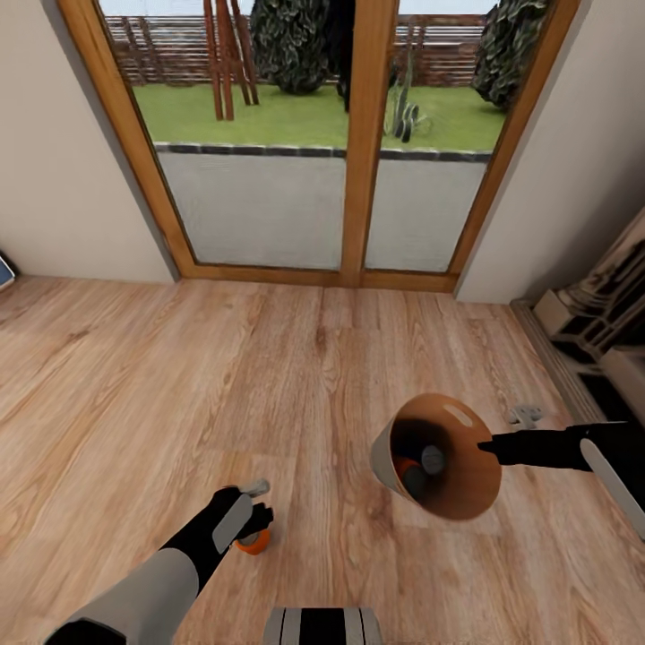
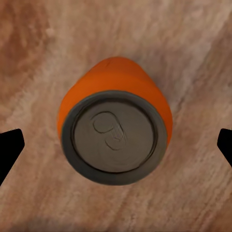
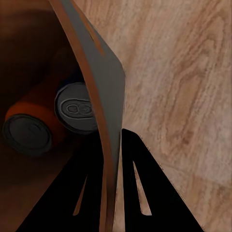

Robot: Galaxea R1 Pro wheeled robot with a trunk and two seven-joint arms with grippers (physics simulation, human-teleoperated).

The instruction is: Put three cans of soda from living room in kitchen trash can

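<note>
One orange soda can [image 1: 254, 541] stands upright on the wood plank floor, its grey top facing me in the left wrist view [image 2: 115, 126]. My left gripper [image 1: 244, 520] hangs open just above it, one dark fingertip on each side of the can [image 2: 116, 147]. The right gripper [image 1: 488, 445] is shut on the rim of the trash can [image 1: 387, 461], holding it tilted with its tan inside towards me. Inside lie an orange can [image 1: 408, 468] and a dark can with a silver top [image 1: 432, 460]. In the right wrist view the fingers [image 3: 145, 193] straddle the bin wall [image 3: 104, 87], with the orange can [image 3: 34, 116] and the silver-topped can [image 3: 76, 108] beyond.
Wood-framed glass doors [image 1: 358, 179] fill the wall ahead, with garden behind. The carved-stone fireplace [image 1: 600, 313] runs along the right edge. A small grey part of my right gripper shows near the right arm. My base [image 1: 322, 625] shows at the bottom.
</note>
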